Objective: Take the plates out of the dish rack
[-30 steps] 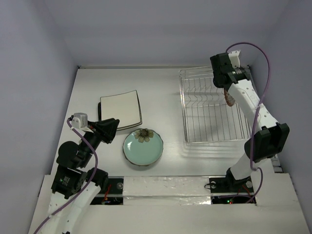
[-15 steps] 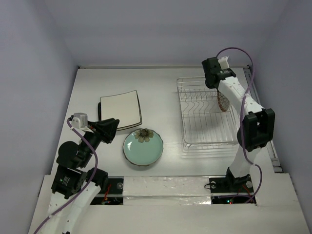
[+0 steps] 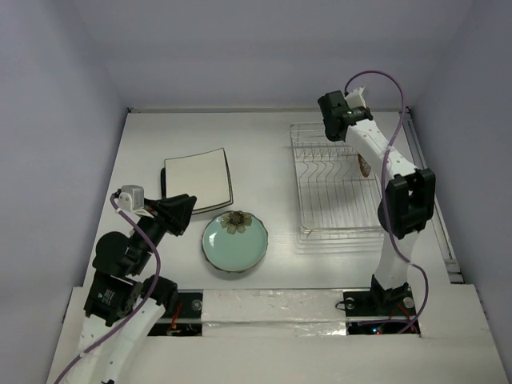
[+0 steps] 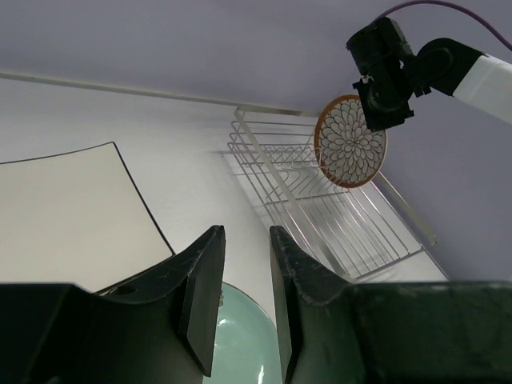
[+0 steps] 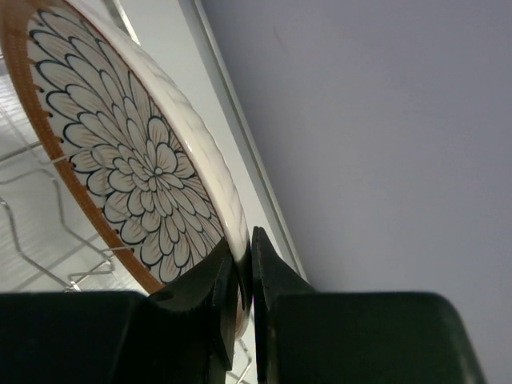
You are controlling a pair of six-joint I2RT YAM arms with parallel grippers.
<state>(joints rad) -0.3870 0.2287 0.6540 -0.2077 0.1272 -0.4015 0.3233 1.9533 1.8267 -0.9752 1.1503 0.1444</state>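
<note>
The right pincer (image 5: 244, 254) is clenched tight on the rim of the round petal plate (image 5: 128, 160), with one finger on each side of the edge. The plate has a brown rim and a big flower of many dark-lined petals on its white face. It stands on its edge, up over the far right part of the dish rack (image 3: 336, 200). From the left wrist you can see the whole flower side, with the pincer gripping the plate at its top right. The low edge of the plate is close to the wires, but you cannot tell if it touches them. The silver rack lies on the right side of the white table (image 3: 264, 144). The left pincer (image 4: 246, 236) is released, with a gap between its two dark fingers and nothing in the gap. It hangs low over the near left part of the table and points toward the rack. Just beside it lies the round teal plate (image 3: 234, 244), flat on the table, with a small dark flower near its far edge. Just behind the teal plate lies a square cream plate (image 3: 198, 180) with a dark rim. It is flat too, and it looks like it rests on top of another plate. A purple cable (image 3: 384, 80) loops over the right arm.
</note>
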